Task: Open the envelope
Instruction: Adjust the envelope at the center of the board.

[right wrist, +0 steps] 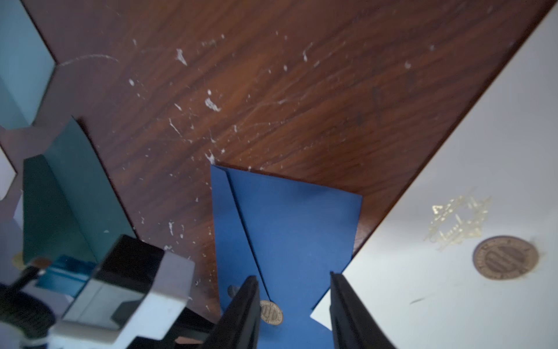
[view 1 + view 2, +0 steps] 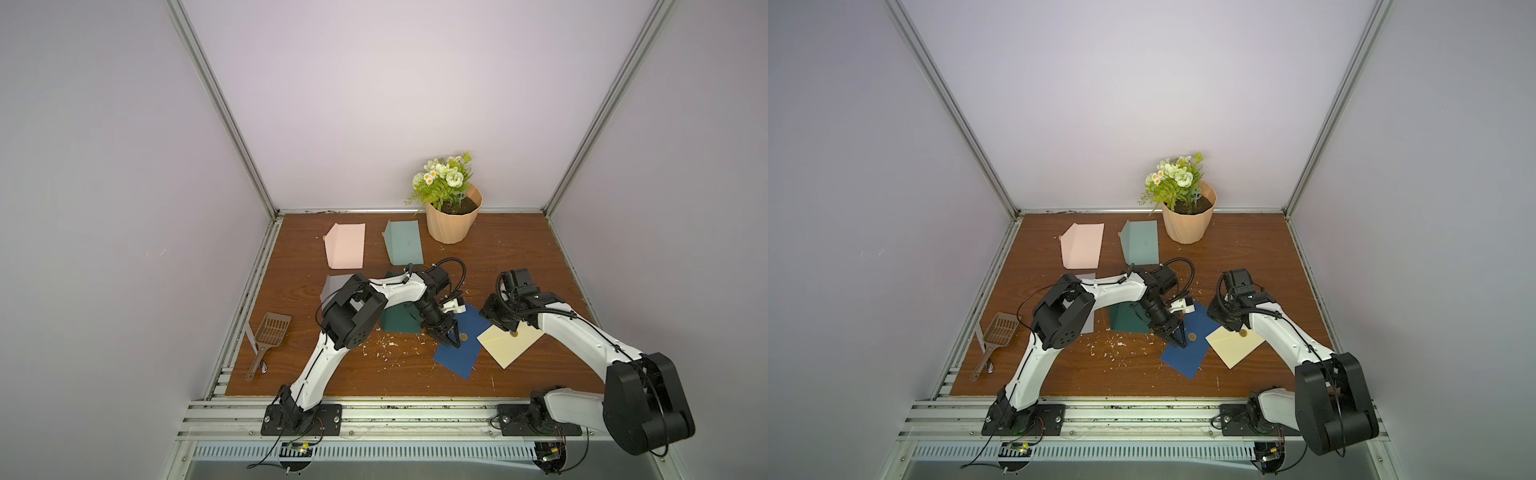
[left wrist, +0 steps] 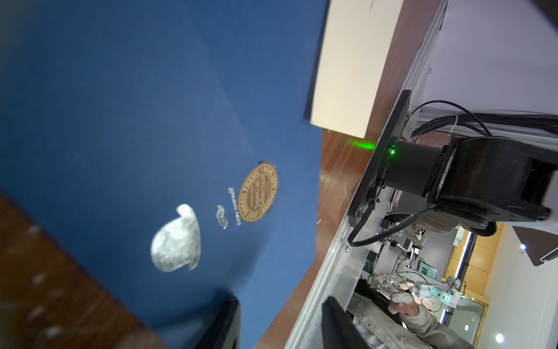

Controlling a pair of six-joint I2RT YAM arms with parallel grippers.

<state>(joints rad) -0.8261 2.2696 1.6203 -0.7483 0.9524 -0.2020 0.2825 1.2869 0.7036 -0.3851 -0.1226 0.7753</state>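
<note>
Now, nearest the arm bases, the blue envelope point(image 2: 455, 360) is being shown flat on the table point(image 2: 374, 376), flap down, with its gold seal point(image 2: 464, 338) in place at the flap's tip. The left gripper point(image 2: 452, 343) is being held at a slant just beside that seal, its fingers part open with nothing pinched between them. Whether the paper is being touched cannot be told. On the right arm's side, a cream envelope point(image 2: 509, 348) is being shown with one corner over the blue envelope's edge. The right gripper point(image 1: 294, 317) is being held above that overlap, its fingers point(image 1: 241, 314) likewise parted and nothing pinched. Farther back, under the left arm, a green envelope point(image 2: 399, 323) is being seen with its flap raised, and a grey envelope point(image 2: 332, 284) is being half hidden beside it. Out at the left edge a scoop point(image 2: 272, 332) is being seen lying flat. Farther still, a pink envelope point(image 2: 345, 247) and a teal envelope point(image 2: 404, 245) are being shown side by side, and a flower pot point(image 2: 453, 226) is being seen upright at the back wall.
</note>
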